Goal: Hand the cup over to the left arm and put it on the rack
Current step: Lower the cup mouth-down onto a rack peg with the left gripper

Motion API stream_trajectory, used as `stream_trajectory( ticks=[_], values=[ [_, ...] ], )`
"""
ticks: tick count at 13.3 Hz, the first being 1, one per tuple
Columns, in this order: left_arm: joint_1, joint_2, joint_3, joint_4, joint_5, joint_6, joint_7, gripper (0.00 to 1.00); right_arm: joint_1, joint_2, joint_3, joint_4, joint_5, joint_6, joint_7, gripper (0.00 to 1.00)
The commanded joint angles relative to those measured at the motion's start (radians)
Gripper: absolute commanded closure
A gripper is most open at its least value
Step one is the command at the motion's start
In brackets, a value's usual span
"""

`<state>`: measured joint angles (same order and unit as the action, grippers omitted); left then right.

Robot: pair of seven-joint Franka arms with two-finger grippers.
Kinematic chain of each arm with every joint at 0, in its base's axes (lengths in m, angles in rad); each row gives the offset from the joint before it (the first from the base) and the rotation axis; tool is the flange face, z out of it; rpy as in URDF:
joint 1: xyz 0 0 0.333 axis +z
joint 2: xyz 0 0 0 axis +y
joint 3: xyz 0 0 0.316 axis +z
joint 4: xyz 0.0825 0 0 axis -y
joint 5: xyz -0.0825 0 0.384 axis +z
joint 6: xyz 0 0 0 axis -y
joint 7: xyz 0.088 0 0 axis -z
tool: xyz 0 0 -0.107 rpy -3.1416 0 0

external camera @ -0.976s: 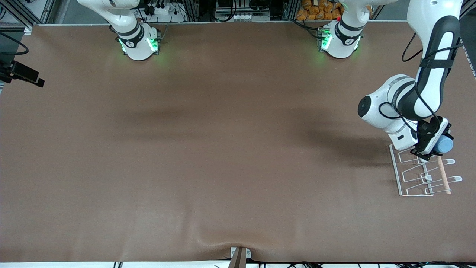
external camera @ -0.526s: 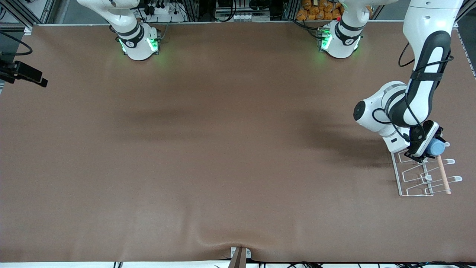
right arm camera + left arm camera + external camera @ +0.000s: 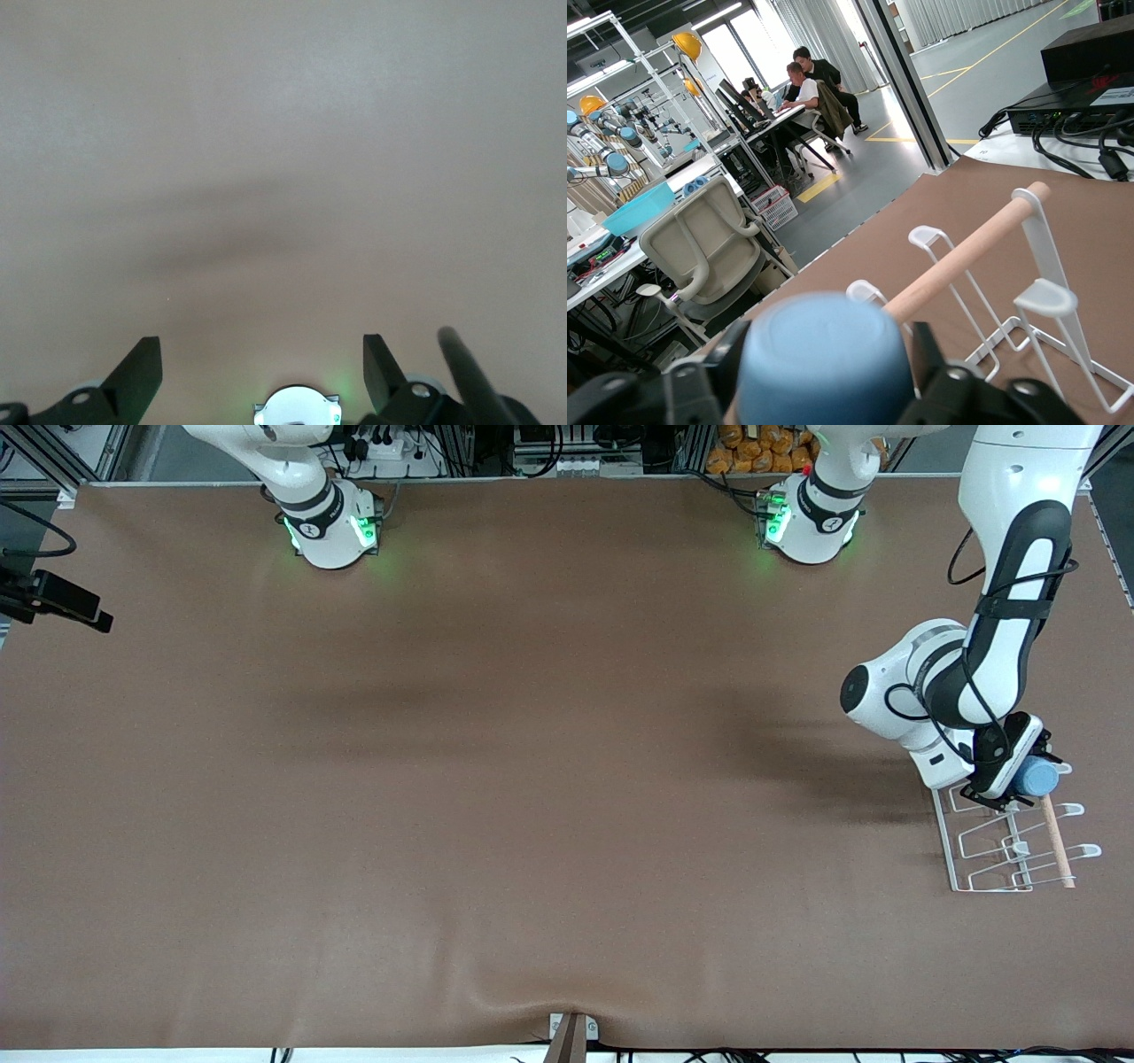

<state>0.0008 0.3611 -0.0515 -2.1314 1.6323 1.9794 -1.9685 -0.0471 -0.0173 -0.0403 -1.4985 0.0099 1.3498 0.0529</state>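
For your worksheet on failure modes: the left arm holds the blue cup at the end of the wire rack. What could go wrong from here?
1. The left gripper holds the cup at the rack's end prong, beside the wooden dowel; released off-centre, it might slip off.
2. Pushing lower could shift the light rack.
The right gripper waits, open.

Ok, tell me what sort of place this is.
Probably a robotics lab. Two arms are bolted to a brown table, the left gripper holds a cup over a rack, and the left wrist view shows desks, seated people and more arms.
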Motion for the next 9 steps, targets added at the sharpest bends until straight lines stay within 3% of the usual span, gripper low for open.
stream_trajectory(
  ticks=[1, 6, 9],
  values=[
    [-0.004, -0.001, -0.004, 0.001, 0.026, -0.028, -0.010, 0.00, 0.004, -0.001, -0.003, 0.006, -0.001, -0.005, 0.013, 0.00],
    [-0.008, -0.043, -0.017, 0.010, 0.018, -0.048, 0.086, 0.00, 0.007, -0.001, -0.003, 0.006, 0.002, -0.001, 0.015, 0.00],
    [-0.005, -0.068, -0.073, 0.025, -0.032, -0.050, 0.148, 0.00, 0.003, -0.001, -0.003, 0.006, 0.004, 0.000, 0.016, 0.00]
  ],
)
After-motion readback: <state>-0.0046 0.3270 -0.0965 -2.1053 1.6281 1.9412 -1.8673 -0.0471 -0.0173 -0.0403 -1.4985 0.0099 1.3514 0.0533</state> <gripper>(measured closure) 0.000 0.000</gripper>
